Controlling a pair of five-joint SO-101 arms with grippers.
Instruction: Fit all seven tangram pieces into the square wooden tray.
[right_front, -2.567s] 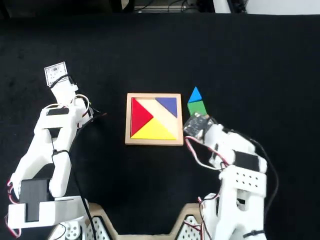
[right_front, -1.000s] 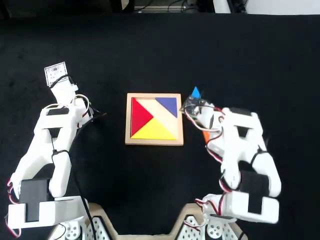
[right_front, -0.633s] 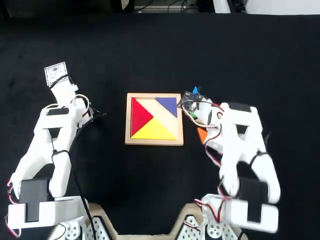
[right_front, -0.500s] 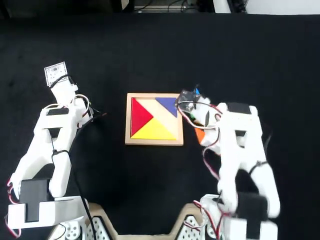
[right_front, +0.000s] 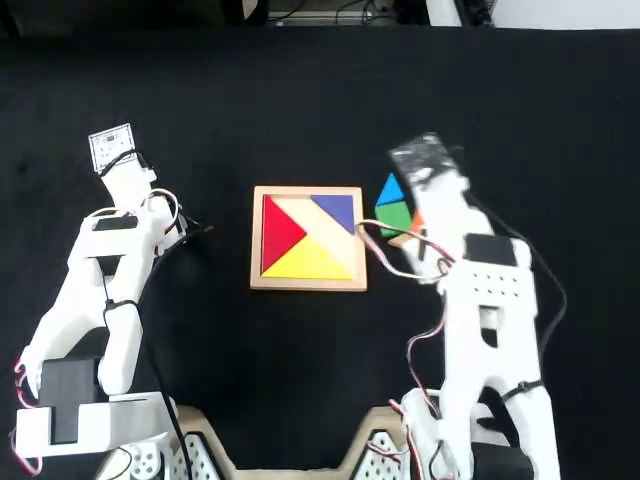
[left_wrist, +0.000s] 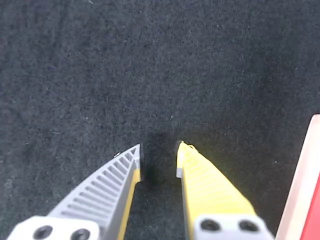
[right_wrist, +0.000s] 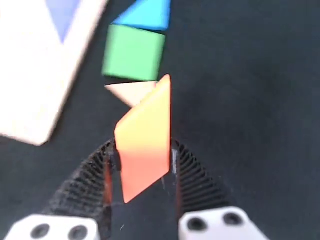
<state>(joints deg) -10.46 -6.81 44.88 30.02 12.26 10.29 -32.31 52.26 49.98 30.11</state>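
Nearest you are the two arms, so tools first. Your left tool (left_wrist: 159, 148) is released, with its fingers a small gap apart, low over the black table (right_front: 300, 100). It sits at 9 o'clock of the tray (right_front: 308, 285), near it but not touching.

Your right tool (right_wrist: 141, 146) is clenched on the orange piece (right_wrist: 145, 135), the slanted four-sided one. It grips the piece by its two long edges, with one corner poking out past the fingertips. That tool is over at 3 o'clock of the tray, by the loose pieces.

Now the tray, working away from you. The yellow triangle (right_front: 310, 263) lies along the 6 o'clock edge and the red triangle (right_front: 278, 232) fills the 9 o'clock side. The dark blue triangle (right_front: 337, 208) sits up around 1 o'clock. A strip of bare wood runs between the blue and the yellow out to the 3 o'clock rim.

The loose ones make a tight little row just beside the tray's 3 o'clock rim. The pale triangle (right_wrist: 129, 91) is at the row's 6 o'clock end, then comes the green square (right_wrist: 133, 52). The light blue triangle (right_wrist: 145, 12) is at the 12 o'clock end. The orange piece's corner overlaps the pale triangle in the right wrist view, but honestly I can't tell if they actually touch.
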